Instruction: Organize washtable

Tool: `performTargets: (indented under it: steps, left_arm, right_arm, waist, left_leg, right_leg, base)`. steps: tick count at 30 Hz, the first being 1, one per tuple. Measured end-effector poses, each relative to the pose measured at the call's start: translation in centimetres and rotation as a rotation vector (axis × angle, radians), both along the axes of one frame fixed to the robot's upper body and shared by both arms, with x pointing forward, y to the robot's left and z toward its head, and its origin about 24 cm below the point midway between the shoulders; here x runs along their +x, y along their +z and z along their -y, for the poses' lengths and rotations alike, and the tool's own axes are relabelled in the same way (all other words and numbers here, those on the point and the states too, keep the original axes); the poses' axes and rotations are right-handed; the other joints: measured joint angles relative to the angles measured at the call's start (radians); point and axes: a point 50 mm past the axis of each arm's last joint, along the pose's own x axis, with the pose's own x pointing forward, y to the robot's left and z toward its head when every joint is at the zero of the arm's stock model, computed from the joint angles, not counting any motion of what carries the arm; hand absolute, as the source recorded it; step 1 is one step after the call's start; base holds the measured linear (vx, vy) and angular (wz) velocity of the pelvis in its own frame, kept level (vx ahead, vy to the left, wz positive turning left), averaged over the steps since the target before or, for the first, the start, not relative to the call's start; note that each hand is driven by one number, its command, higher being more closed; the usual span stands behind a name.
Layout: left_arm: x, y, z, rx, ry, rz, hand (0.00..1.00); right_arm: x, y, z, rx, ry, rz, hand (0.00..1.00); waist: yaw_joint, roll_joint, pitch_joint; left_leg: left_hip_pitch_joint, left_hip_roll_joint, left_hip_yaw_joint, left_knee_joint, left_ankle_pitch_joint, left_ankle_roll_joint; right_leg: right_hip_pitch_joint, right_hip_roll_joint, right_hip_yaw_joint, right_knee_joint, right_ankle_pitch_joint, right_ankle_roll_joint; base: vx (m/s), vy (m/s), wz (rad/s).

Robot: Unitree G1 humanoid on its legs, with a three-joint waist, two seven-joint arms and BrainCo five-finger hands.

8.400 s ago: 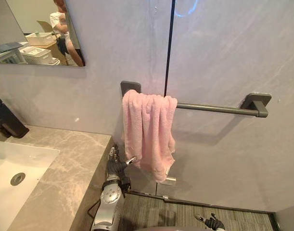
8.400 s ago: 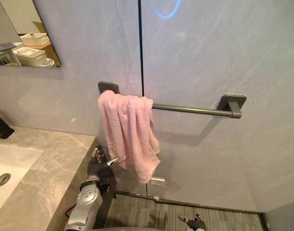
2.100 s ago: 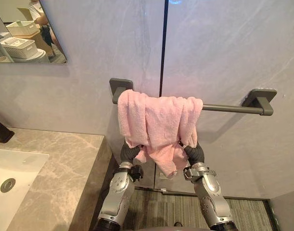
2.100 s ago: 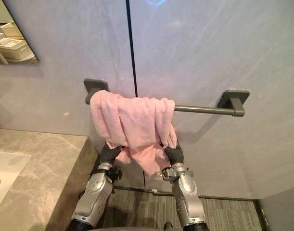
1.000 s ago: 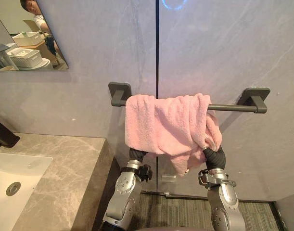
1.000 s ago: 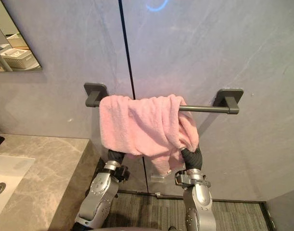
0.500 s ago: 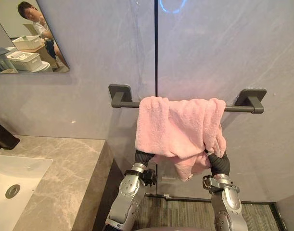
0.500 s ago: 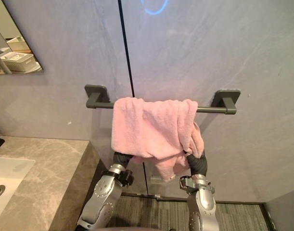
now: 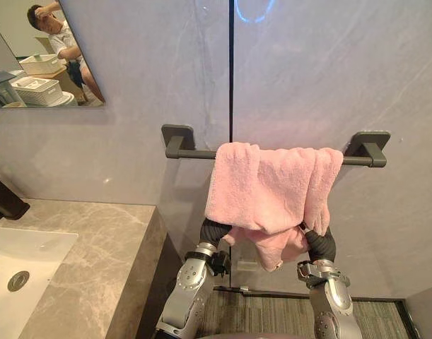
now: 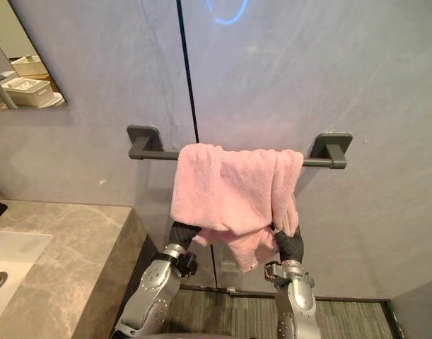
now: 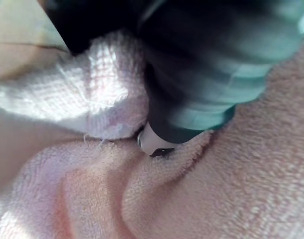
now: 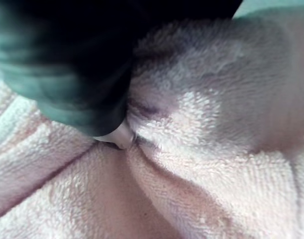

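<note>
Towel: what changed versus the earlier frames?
The pink towel slid along the rail from its left end toward its right end and spread wider. The right hand came up from low down; both it and the left hand are now tucked under the towel's hem. Rail, counter and sink stayed put.

Off-task items in your view:
- Mirror (image 9: 32,63), upper left on wall; you see person (image 9: 56,32) and white baskets (image 9: 39,90) reflected.
- Grey wall (image 9: 343,70); dark vertical seam (image 9: 230,70) at centre, ring glare (image 9: 252,10) near top.
- Marble counter (image 9: 102,261), lower left; white sink (image 9: 18,247) set in, round drain (image 9: 18,280).
- Black faucet (image 9: 3,198), left edge, behind sink.
- Striped grey floor (image 9: 265,318), below wall.
</note>
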Motion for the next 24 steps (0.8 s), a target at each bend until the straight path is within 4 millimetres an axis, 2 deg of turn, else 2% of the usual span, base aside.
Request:
performTargets:
  steps: [10,24]
  left_arm:
    - [-0.06,-0.42,0.03,0.007,-0.002,-0.017,1.0]
    - [-0.07,-0.49,0.05,0.009,-0.005,-0.024,1.0]
  right_arm:
    - [0.19,-0.37,0.0,0.011,-0.009,-0.015,1.0]
    - [0.2,-0.41,0.03,0.009,-0.016,-0.02,1.0]
  waist:
    - [0.0,-0.012,-0.004]
    - [0.0,-0.014,-0.002]
  left_leg:
    - [0.002,0.001,0.011,-0.001,-0.002,-0.003]
    - [0.015,0.0,0.019,-0.008,-0.003,-0.004]
  right_leg:
    - [-0.002,0.001,0.006,0.0,0.0,0.0]
    - [0.0,-0.001,0.011,0.008,-0.008,0.01]
  base:
    - [0.0,0.0,-0.01]
    - [0.0,0.0,0.0]
